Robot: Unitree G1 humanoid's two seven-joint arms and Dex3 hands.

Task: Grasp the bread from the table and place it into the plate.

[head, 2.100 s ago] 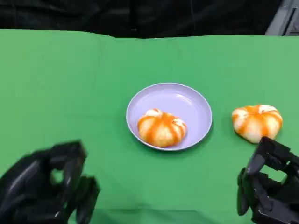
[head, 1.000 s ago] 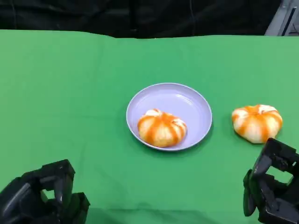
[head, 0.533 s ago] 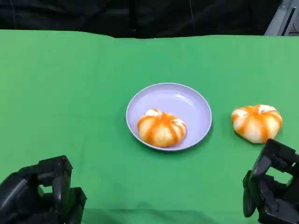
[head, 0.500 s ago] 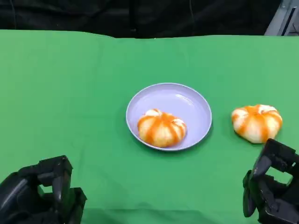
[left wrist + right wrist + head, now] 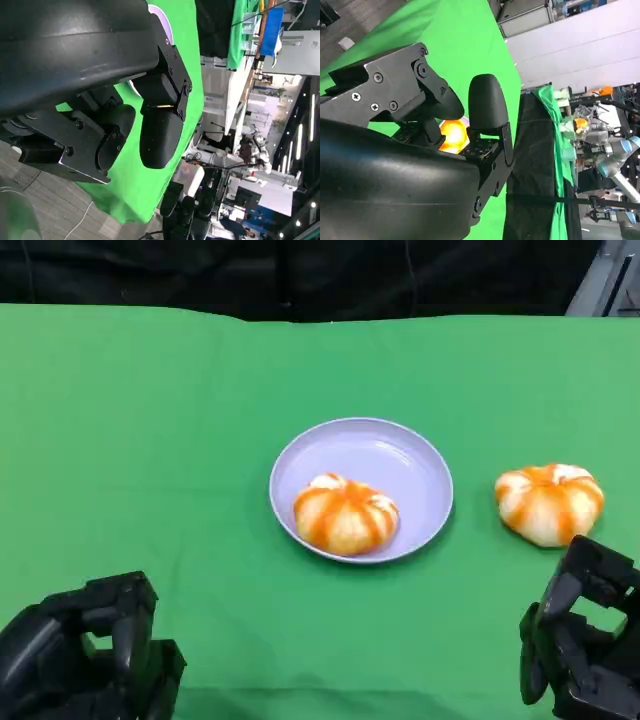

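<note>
Green cloth covers the table [image 5: 150,420] in my head view. At its middle I see a round pale-lilac plate [image 5: 390,455], and inside it, toward the near-left part of its floor, lies one round orange-and-white striped bread roll [image 5: 346,514], resting flat. A second orange-and-white striped roll [image 5: 549,501] sits on the bare cloth to the right of the plate, apart from its rim and not touching it.

My left hand [image 5: 95,660] shows at the near-left corner of the head view, black, its fingers curled inward around nothing; it holds no object and rests well apart from the plate. In the left wrist view its black fingers [image 5: 160,130] lie folded near the shell, over the green cloth, with a sliver of the plate's rim beyond them.

My right hand [image 5: 580,640] shows at the near-right corner, just in front of the second roll, close to it; whether they touch I cannot tell. Its fingers are curled inward and grasp nothing. In the right wrist view the roll [image 5: 451,136] on the plate glows orange in the gap between the black fingers [image 5: 487,107], lying beyond them.
</note>
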